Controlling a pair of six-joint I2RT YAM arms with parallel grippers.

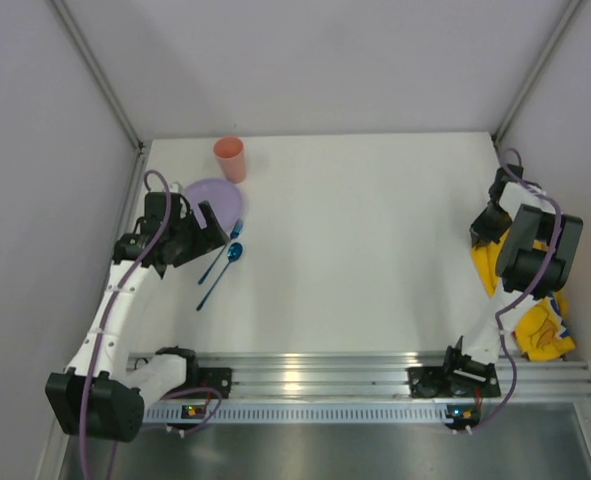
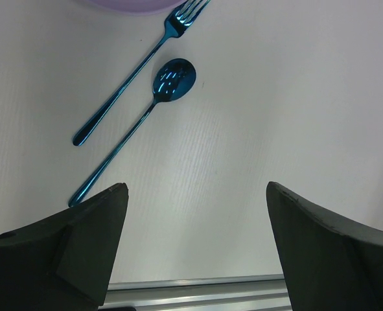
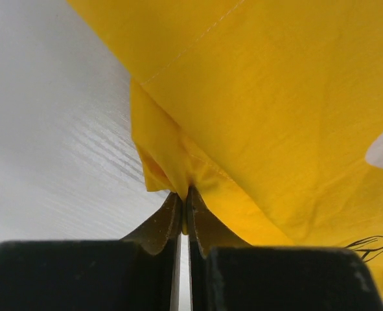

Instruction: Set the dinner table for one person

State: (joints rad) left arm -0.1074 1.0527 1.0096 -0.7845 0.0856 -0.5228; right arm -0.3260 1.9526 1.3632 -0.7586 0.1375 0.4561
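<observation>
The white dinner table (image 1: 365, 250) holds a purple plate (image 1: 218, 196), a salmon cup (image 1: 229, 158), a blue fork (image 1: 221, 254) and a blue spoon (image 1: 217, 277) at its far left. My left gripper (image 1: 211, 225) is open and empty above the table beside the plate. In the left wrist view the fork (image 2: 137, 67) and spoon (image 2: 149, 110) lie ahead of its fingers (image 2: 91, 240). My right gripper (image 3: 185, 194) is shut on a pinched fold of the yellow cloth (image 3: 269, 110) at the table's right edge (image 1: 490, 262).
The ribbed aluminium rail (image 1: 315, 372) runs along the near edge with both arm bases on it. Grey walls close in the left, far and right sides. Part of the yellow cloth (image 1: 543, 333) hangs by the right arm base.
</observation>
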